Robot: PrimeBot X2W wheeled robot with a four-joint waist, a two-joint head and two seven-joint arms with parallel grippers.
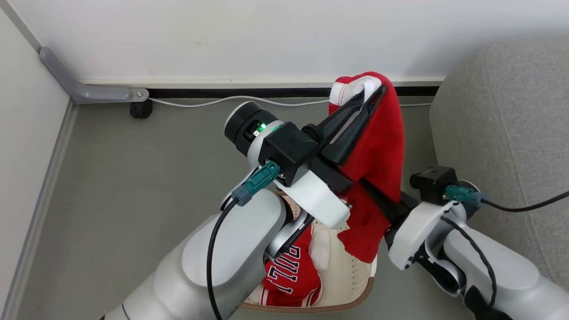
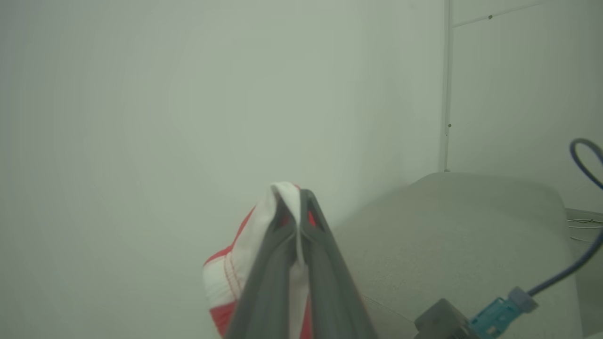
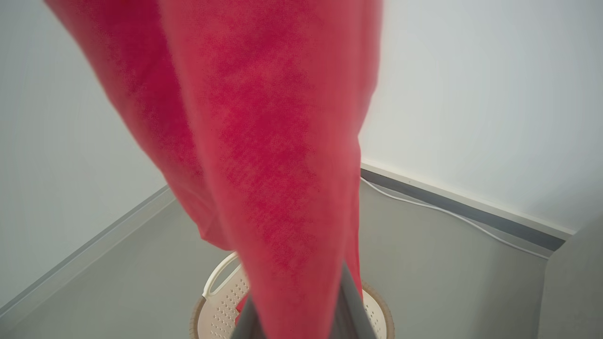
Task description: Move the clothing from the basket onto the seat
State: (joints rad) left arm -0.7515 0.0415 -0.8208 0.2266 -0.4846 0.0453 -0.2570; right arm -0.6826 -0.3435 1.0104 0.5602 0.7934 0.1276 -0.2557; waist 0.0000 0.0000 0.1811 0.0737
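Below the left jaws and nearest the head camera, the left forearm rises from the lower left and bends at the wrist, so the left gripper (image 1: 377, 92) points up and away toward the wall (image 1: 266, 35). Its jaws are pressed together on the white trim of a red jersey (image 1: 382, 146), which hangs down from them above the basket (image 1: 351, 271). A second jersey (image 1: 289, 275) with block letters lies in the basket, under the jaws. Lower and to the right of them, the right arm reaches in from the lower right. The right gripper (image 1: 371, 191) pushes into the hanging cloth, which drapes over its fingers, so I cannot tell how its jaws stand. Right of both jaws, clear of the cloth, is the seat (image 1: 502, 133).
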